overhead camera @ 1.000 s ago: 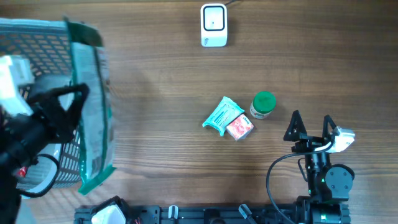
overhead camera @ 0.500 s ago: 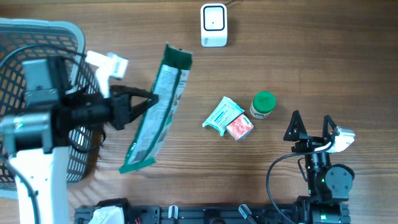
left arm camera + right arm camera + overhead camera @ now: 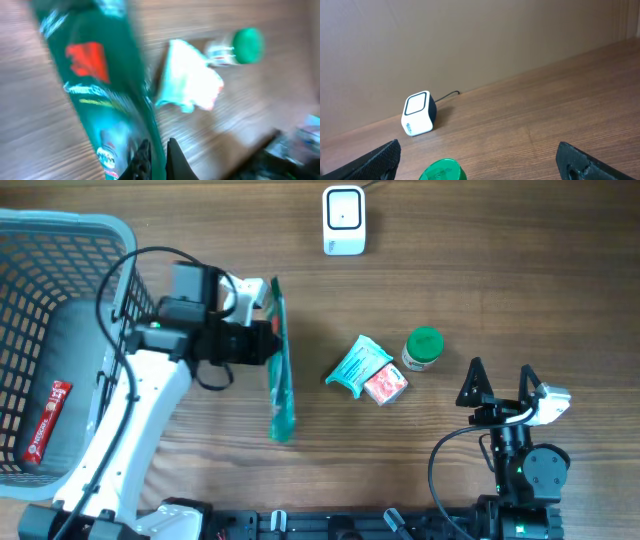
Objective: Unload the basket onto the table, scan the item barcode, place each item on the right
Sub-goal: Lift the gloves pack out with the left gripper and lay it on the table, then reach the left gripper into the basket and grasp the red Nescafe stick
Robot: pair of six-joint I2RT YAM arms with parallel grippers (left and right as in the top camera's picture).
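A long green pouch (image 3: 279,365) hangs edge-on over the table, left of centre. My left gripper (image 3: 268,343) is shut on its upper part. The blurred left wrist view shows the pouch (image 3: 95,90), with a red mark on its face, clamped between the fingers of the left gripper (image 3: 157,155). The white barcode scanner (image 3: 343,220) stands at the far edge, up and to the right of the pouch; in the right wrist view the scanner (image 3: 418,120) faces forward. My right gripper (image 3: 498,383) stands open at the near right, holding nothing.
A teal and red packet (image 3: 366,370) and a green-capped bottle (image 3: 423,348) lie between the pouch and the right gripper. A grey wire basket (image 3: 60,220) at the left holds a red item (image 3: 45,420). The bottle's cap (image 3: 442,170) sits just ahead of the right fingers.
The left arm has swung the green pouch from above the basket rightward over the table, and the pouch has turned edge-on. The right arm has not moved.
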